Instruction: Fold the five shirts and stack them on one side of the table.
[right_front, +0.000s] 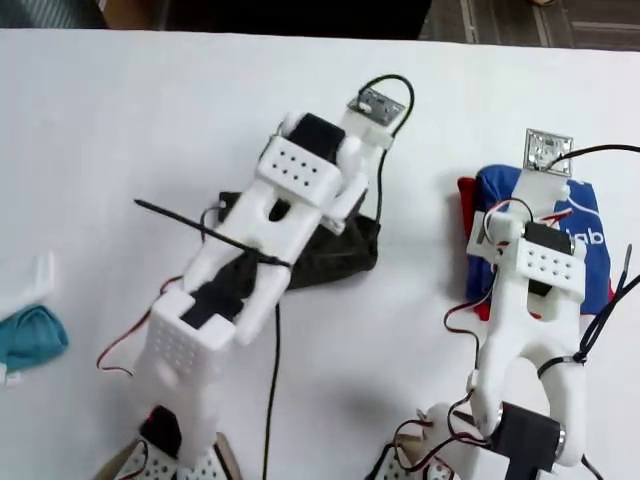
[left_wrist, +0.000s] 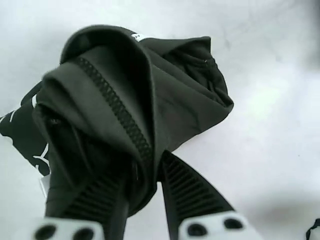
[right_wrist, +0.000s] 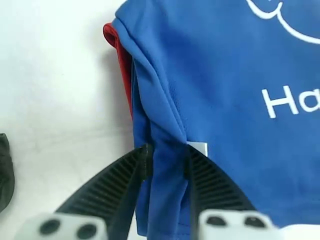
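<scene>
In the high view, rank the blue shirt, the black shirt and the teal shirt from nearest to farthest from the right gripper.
1. The blue shirt: right at the right gripper, on the right side.
2. The black shirt: in the middle, well to the left of it.
3. The teal shirt: at the far left edge.

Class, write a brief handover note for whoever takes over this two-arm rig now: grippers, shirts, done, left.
Left gripper: shut on the crumpled black shirt, mid-table.
Right gripper: partly open at an edge of the blue printed shirt, which lies on the red shirt, right side of the white table.
Done: stack seems begun.
Left: fold the black shirt and the bunched teal shirt at the left edge, then stack.
</scene>
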